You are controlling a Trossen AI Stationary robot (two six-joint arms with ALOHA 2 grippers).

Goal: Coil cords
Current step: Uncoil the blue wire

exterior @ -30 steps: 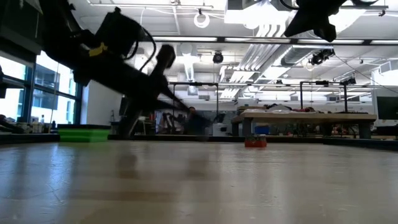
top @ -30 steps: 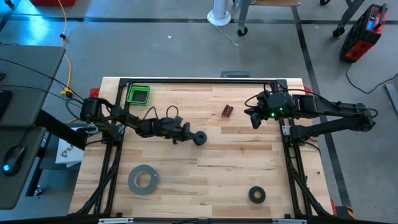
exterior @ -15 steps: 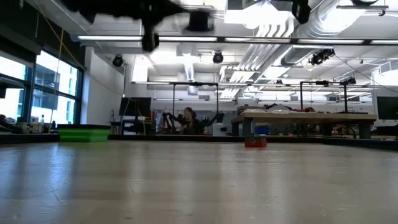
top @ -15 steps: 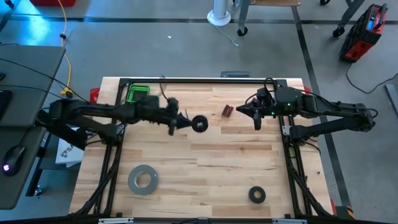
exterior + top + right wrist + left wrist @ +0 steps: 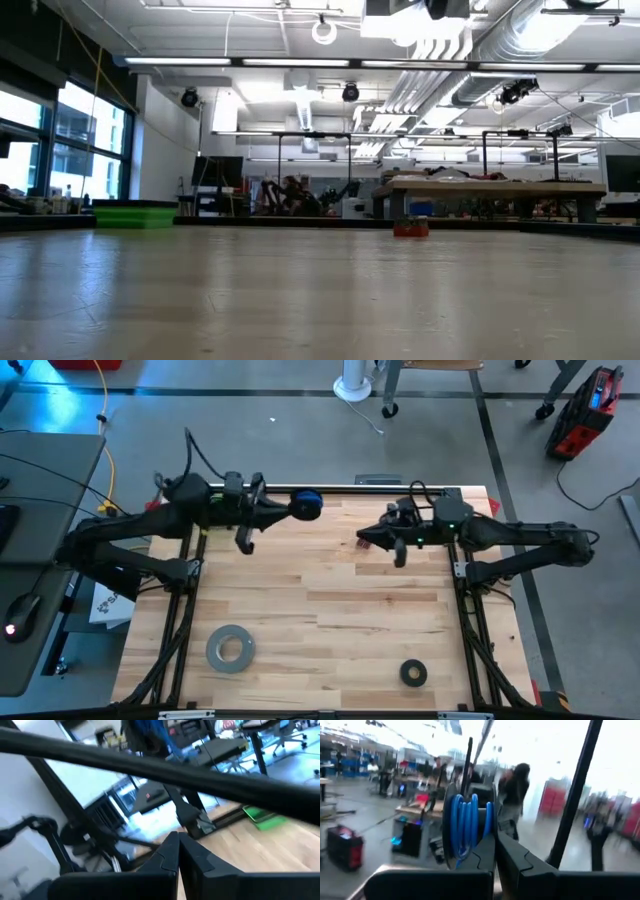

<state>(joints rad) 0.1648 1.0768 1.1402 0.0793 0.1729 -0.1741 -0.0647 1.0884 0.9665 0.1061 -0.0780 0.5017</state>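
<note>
Left hand [image 5: 492, 845] pinching coiled blue cable [image 5: 465, 827], raised at desk's [image 5: 330, 610] far edge; right hand [image 5: 368, 541] pressed together nearby.

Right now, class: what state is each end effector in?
Left end effector: closed on the coiled blue cable.
Right end effector: closed, holding nothing.

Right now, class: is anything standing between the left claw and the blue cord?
Nothing visible does. The left claw is shut on the coiled blue cord, holding it up near the table's far edge. The right claw, shut, hangs nearby, over the table's middle.
</note>
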